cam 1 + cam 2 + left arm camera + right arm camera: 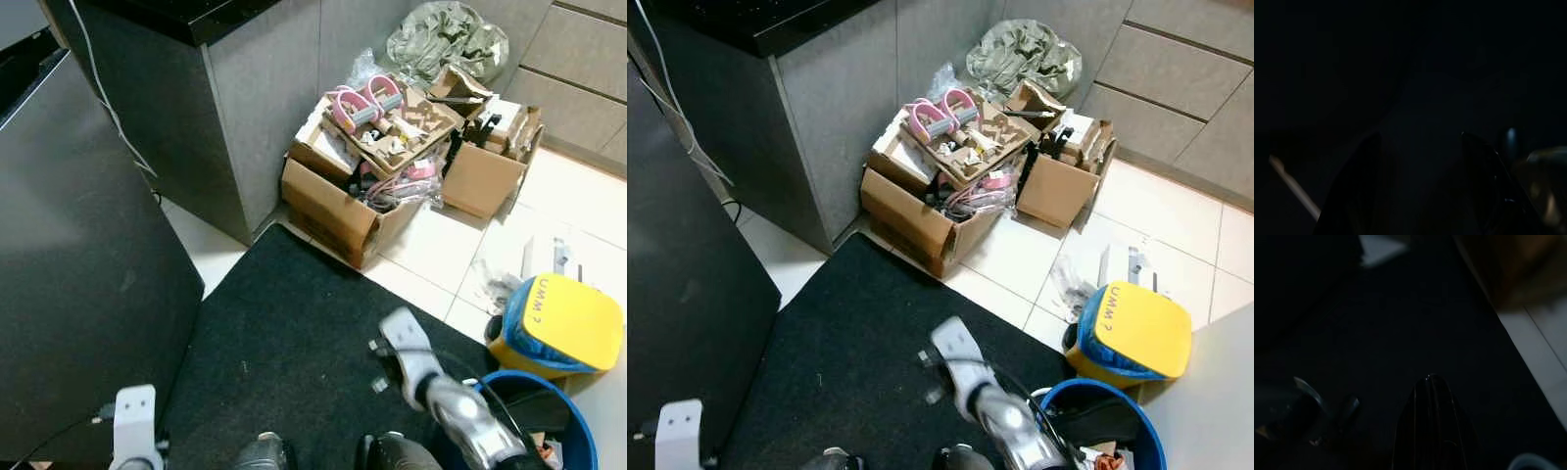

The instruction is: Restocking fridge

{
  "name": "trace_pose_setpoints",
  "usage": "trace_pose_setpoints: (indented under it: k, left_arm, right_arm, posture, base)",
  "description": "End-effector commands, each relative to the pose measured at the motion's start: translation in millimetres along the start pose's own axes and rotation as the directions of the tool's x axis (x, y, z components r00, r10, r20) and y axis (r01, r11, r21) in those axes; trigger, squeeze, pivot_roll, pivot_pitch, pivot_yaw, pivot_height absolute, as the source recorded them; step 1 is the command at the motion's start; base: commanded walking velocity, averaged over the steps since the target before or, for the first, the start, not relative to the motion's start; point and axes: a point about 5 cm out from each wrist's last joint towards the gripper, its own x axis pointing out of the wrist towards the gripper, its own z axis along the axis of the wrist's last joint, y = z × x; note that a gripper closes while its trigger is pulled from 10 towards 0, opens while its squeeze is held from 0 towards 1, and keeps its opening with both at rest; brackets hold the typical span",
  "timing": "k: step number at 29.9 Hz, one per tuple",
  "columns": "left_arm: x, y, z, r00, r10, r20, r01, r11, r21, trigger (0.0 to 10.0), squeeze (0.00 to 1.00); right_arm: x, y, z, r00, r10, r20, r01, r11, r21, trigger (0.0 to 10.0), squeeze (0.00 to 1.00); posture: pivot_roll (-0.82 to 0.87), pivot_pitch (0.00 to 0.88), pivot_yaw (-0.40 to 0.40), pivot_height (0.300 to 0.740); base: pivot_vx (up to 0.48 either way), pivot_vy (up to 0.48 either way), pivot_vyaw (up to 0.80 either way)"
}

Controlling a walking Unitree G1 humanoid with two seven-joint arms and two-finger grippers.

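Note:
A tall dark grey appliance front (78, 284), seemingly the fridge, stands closed at my left. My right arm (436, 387) reaches forward low over the black mat (294, 333), and its gripper (1430, 378) is shut with the fingers pressed into one tip above the mat, holding nothing. The left arm (134, 421) hangs at the bottom left beside the appliance. In the dim left wrist view, my left gripper (1418, 136) is open, with two dark fingers (1364, 161) standing apart and nothing between them.
Open cardboard boxes (338, 211) of clutter stand by the grey counter (265, 88), with a grey-green bag (446, 39) behind. On my right are a yellow-lidded tub (573, 323) and a blue bucket (586, 431). A white cable (108, 113) hangs down the counter side.

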Motion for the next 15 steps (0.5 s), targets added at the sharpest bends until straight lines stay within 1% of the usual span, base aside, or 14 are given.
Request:
trace_pose_setpoints:
  k: [1, 2, 3, 4, 6, 7, 8, 9, 10, 11, 14, 15]
  left_arm:
    - [0.4, -7.3, 3, 1.0, -0.022, 0.017, 0.022, 1.0, -0.012, 10.0, 0.0]
    - [0.4, -7.3, 3, 1.0, -0.022, 0.017, 0.022, 1.0, -0.012, 10.0, 0.0]
    - [0.8, -11.2, 5, 0.999, -0.032, 0.027, 0.032, 0.999, -0.007, 10.0, 0.0]
    - [0.7, -16.6, 7, 0.998, -0.046, 0.037, 0.046, 0.999, 0.001, 10.0, 0.0]
    - [-0.5, -27.8, 7, 0.996, -0.073, 0.048, 0.072, 0.997, 0.013, 10.0, 0.0]
    - [-0.5, -27.8, 7, 0.996, -0.073, 0.048, 0.072, 0.997, 0.013, 10.0, 0.0]
    - [-1.4, -33.9, 8, 0.994, -0.087, 0.058, 0.086, 0.996, 0.025, 10.0, 0.0]
    - [-1.4, -33.9, 8, 0.994, -0.087, 0.058, 0.086, 0.996, 0.025, 10.0, 0.0]
    - [-2.9, -42.6, 9, 0.991, -0.118, 0.069, 0.116, 0.993, 0.036, 10.0, 0.0]
    - [-3.5, -45.2, 9, 0.989, -0.125, 0.074, 0.123, 0.992, 0.039, 10.0, 0.0]
    - [-3.8, -46.3, 10, 0.989, -0.128, 0.076, 0.125, 0.991, 0.04, 10.0, 0.0]
    - [-4.4, -48.4, 9, 0.988, -0.136, 0.075, 0.133, 0.99, 0.045, 10.0, 0.0]
  right_arm:
    - [-4.3, -5.6, -11, 0.997, -0.072, -0.013, 0.073, 0.996, 0.056, 10.0, 0.0]
    - [-4.3, -5.6, -11, 0.997, -0.072, -0.013, 0.073, 0.996, 0.056, 10.0, 0.0]
    - [-5.9, -8.1, -17, 0.994, -0.107, -0.031, 0.108, 0.993, 0.056, 10.0, 0.0]
    - [-7.9, -10.8, -26, 0.987, -0.146, -0.072, 0.15, 0.988, 0.045, 10.0, 0.0]
    - [-13.1, -13.8, -42, 0.973, -0.196, -0.123, 0.199, 0.98, 0.005, 10.0, 0.0]
    - [-13.1, -13.8, -42, 0.973, -0.196, -0.123, 0.199, 0.98, 0.005, 10.0, 0.0]
    - [-17.3, -14.4, -53, 0.96, -0.224, -0.165, 0.219, 0.975, -0.05, 10.0, 0.0]
    - [-17.3, -14.4, -53, 0.96, -0.224, -0.165, 0.219, 0.975, -0.05, 10.0, 0.0]
    - [-26.5, -11.9, -75, 0.941, -0.247, -0.232, 0.23, 0.968, -0.1, 10.0, 0.0]
    - [-31.2, -10.0, -85, 0.931, -0.251, -0.264, 0.226, 0.967, -0.12, 10.0, 0.0]
    - [-33.9, -8.7, -90, 0.926, -0.251, -0.28, 0.224, 0.966, -0.126, 10.0, 0.0]
    - [-40.0, -5.8, -101, 0.913, -0.253, -0.322, 0.218, 0.966, -0.141, 10.0, 0.0]
  posture:
    - [-0.04, 0.198, -0.036, 0.74]
    - [-0.04, 0.198, -0.036, 0.74]
    - [-0.05, 0.197, -0.034, 0.74]
    - [-0.05, 0.196, -0.033, 0.74]
    - [-0.05, 0.194, -0.034, 0.74]
    - [-0.05, 0.194, -0.034, 0.74]
    - [-0.05, 0.19, -0.034, 0.74]
    - [-0.05, 0.19, -0.034, 0.74]
    - [-0.06, 0.186, -0.034, 0.74]
    - [-0.06, 0.185, -0.034, 0.74]
    - [-0.06, 0.185, -0.034, 0.74]
    - [-0.06, 0.183, -0.033, 0.74]
  base:
    - [0.0, 0.0, 0.0]
    - [0.0, 0.0, 0.0]
    - [0.0, 0.0, 0.0]
    - [0.0, 0.0, 0.0]
    - [0.0, 0.0, 0.8]
    - [0.0, 0.0, 0.8]
    - [0.0, 0.0, 0.8]
    - [0.0, 0.0, 0.8]
    - [0.0, 0.0, 0.8]
    - [0.0, 0.0, 0.8]
    - [0.0, 0.0, 0.8]
    - [0.0, 0.0, 0.8]
